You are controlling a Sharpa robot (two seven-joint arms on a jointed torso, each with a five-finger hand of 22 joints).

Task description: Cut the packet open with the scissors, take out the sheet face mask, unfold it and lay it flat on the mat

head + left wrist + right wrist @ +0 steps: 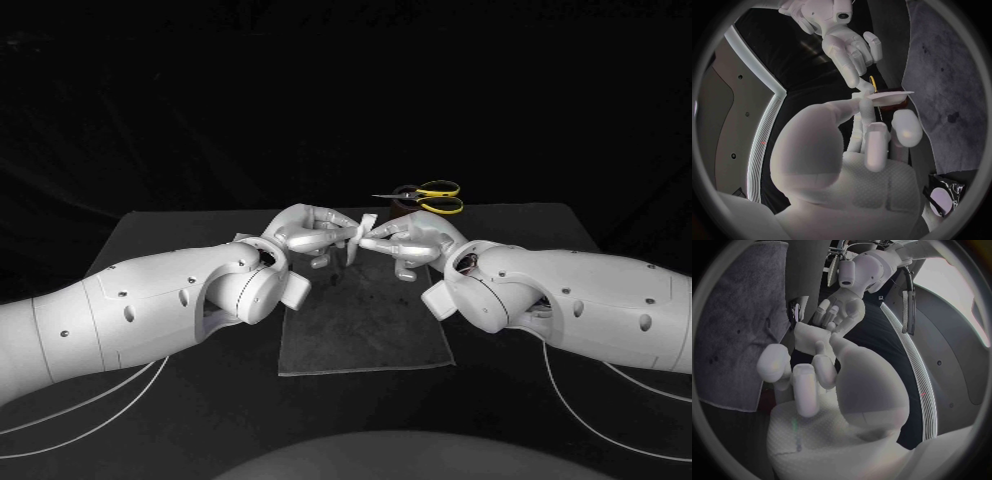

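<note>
Folded white sheet mask [368,224] is up in the air over the far end of the mat [361,335]. It's pinched from both sides: left hand [306,232] on one edge, right hand [411,238] on the other, fingertips almost meeting. Scissors [430,196] rest on a dark round container just behind the hands.

Overall light: dim; the table [555,225] fades into black surroundings.
Brightest parts: the white arms, the left hand [306,232], the right hand [414,240] and the pale mask [365,228] pinched between them, lit from above.
Shadows: soft, beneath both arms on the mat [361,345].
Glare: a washed-out white patch at the right wrist view's rim.
Distortion: the wrist views bend straight edges near their dark circular frame.
</note>
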